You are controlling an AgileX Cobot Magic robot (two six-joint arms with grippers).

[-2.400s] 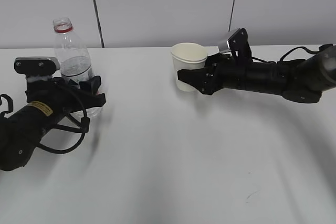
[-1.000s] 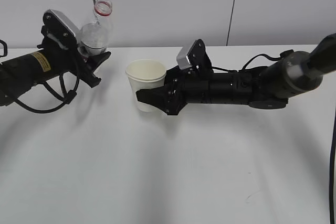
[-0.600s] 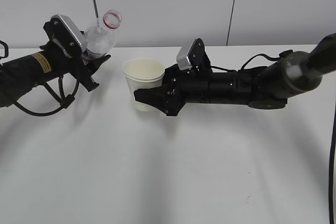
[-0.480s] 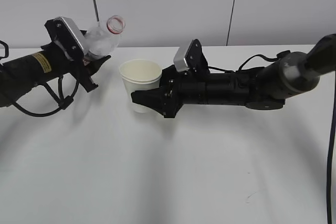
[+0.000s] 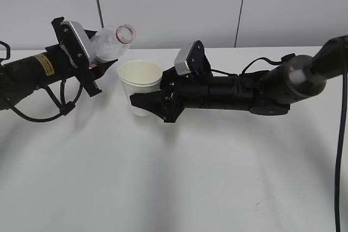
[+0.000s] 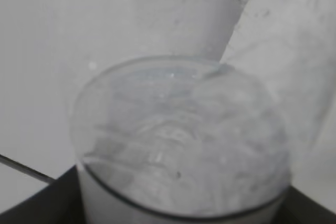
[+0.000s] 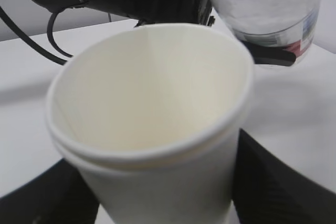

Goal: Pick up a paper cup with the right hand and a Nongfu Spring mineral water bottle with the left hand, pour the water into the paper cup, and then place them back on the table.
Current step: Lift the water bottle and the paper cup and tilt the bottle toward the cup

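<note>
On the far left of the large plain white tabletop (image 5: 163, 188), your left hand (image 5: 95, 66), the black arm with the yellow sticker and the white-grey gripper plate, has its jaws closed around the body of the tall clear plastic Nongfu Spring mineral water bottle (image 5: 111, 44). You hold that bottle in the air, tilted over to the right, so its open mouth with the red neck ring sits just above and to the left of the cup's rim. In your left wrist view the clear bottle (image 6: 181, 140) fills the frame, with water visible inside it, and dark jaw edges show only at the bottom corners. Just right of the bottle, your right hand (image 5: 155, 101), the black arm with the silver-grey block near its wrist, grips the small cream-white tapered paper cup (image 5: 140, 85) at its lower wall, upright. Your right wrist view shows the cup (image 7: 152, 124) between the dark fingers, its inside looking dry, with the bottle (image 7: 270, 9) just beyond its far rim.
</note>
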